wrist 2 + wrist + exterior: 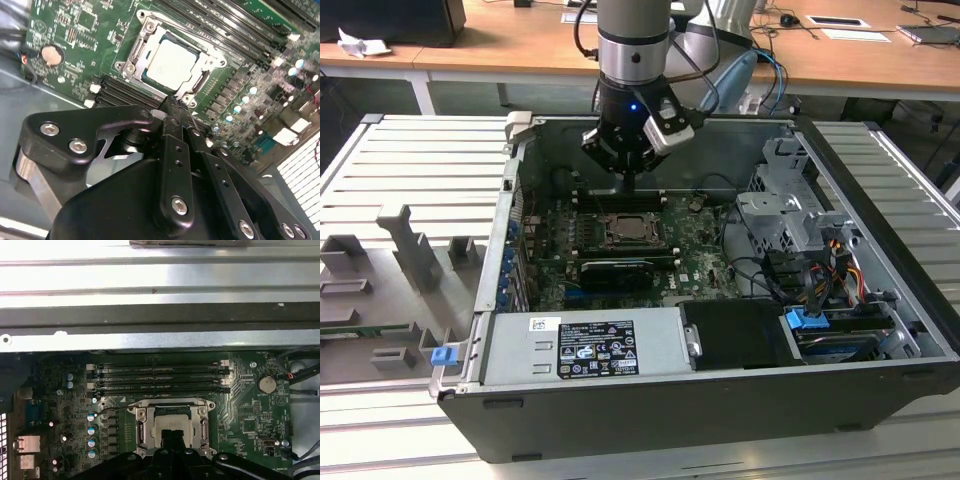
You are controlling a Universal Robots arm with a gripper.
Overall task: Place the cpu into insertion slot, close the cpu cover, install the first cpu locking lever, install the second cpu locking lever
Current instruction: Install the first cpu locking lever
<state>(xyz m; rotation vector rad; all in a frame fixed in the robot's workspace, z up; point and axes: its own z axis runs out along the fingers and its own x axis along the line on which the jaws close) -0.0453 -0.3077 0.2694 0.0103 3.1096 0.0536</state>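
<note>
The cpu (pixel 170 62) lies flat in the insertion slot (pixel 635 232) on the green board, its silvery face showing. The cpu cover (pixel 146 29) lies down around it, framing the chip through its window. A thin metal lever (pixel 136 46) runs along one side of the socket. My gripper (pixel 629 182) hangs just above the far edge of the socket. In the second wrist view the black fingertips of the gripper (pixel 172 106) are pressed together with nothing between them. The first wrist view has the gripper (pixel 172 436) overlapping the cpu (pixel 167 421) and the cover (pixel 142 426).
Black memory slots (pixel 160 377) run beside the socket, with the case wall (pixel 160 315) beyond them. A long black card (pixel 615 272) lies on the socket's near side. A power supply (pixel 585 345), drive cage (pixel 785 215) and cables (pixel 800 280) crowd the case.
</note>
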